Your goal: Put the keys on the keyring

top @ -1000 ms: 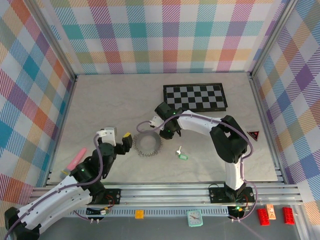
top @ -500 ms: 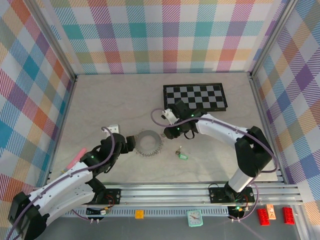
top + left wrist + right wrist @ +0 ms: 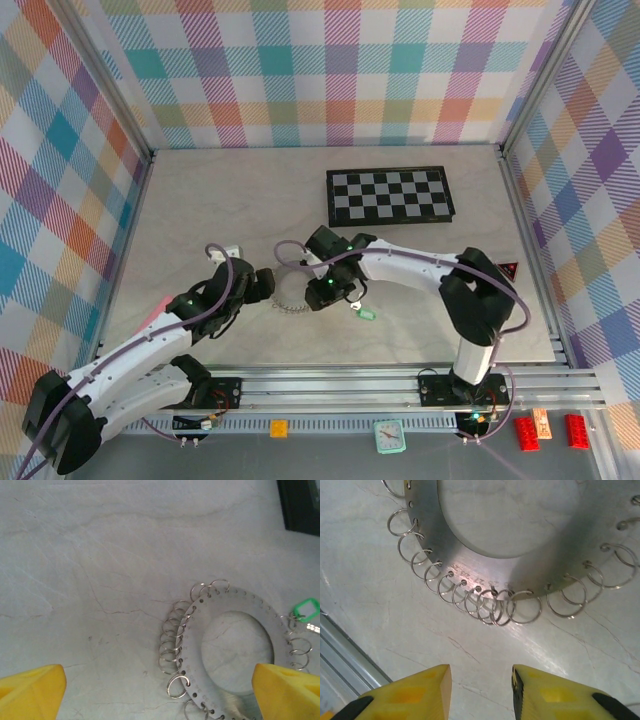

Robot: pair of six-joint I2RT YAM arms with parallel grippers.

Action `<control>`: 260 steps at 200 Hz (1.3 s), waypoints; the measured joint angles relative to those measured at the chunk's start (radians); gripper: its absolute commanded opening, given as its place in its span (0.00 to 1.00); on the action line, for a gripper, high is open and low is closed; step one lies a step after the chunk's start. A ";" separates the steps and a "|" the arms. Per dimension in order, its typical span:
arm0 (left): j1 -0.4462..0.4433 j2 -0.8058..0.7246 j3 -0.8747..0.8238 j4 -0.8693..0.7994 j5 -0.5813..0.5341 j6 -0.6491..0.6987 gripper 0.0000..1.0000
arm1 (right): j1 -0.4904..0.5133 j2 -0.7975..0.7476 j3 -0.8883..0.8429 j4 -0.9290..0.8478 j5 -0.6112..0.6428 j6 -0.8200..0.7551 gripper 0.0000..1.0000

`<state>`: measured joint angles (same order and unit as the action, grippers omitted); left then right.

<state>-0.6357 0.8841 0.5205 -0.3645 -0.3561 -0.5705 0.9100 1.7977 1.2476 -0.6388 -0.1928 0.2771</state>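
The keyring (image 3: 288, 304), a flat grey disc with a wide hole and small wire loops along its rim, lies on the table between my two grippers. My left gripper (image 3: 264, 286) is at its left edge, jaws wide open; its yellow fingertips (image 3: 31, 691) straddle the keyring's (image 3: 196, 645) left rim without touching it. My right gripper (image 3: 324, 291) hovers over the right side, open, with bare table between its fingertips (image 3: 415, 695) and the keyring's (image 3: 470, 565) loops just ahead. One green-headed key (image 3: 366, 315) lies loose to the right; its green head (image 3: 306, 609) sits beside the rim.
A black-and-white checkerboard (image 3: 390, 195) lies behind the ring. A small red triangle (image 3: 508, 268) sits at the right edge. The aluminium rail (image 3: 350, 385) runs along the front. Open table stretches to the left and back left.
My left gripper has come down beside the ring's left edge and opened wider. My right gripper has come from behind the ring down over its right side.
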 measured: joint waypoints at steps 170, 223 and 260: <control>0.000 -0.118 -0.027 -0.004 -0.060 -0.073 0.93 | 0.039 0.183 0.189 -0.114 0.099 -0.005 0.26; 0.000 -0.146 -0.031 -0.027 -0.102 -0.096 0.93 | 0.039 0.216 0.202 -0.121 0.099 -0.005 0.25; 0.000 -0.146 -0.040 -0.028 -0.102 -0.096 0.93 | 0.039 0.224 0.204 -0.134 0.101 -0.008 0.22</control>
<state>-0.6357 0.7380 0.4808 -0.3923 -0.4583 -0.6662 0.9485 2.0212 1.4517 -0.7731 -0.0921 0.2695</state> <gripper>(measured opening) 0.926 0.230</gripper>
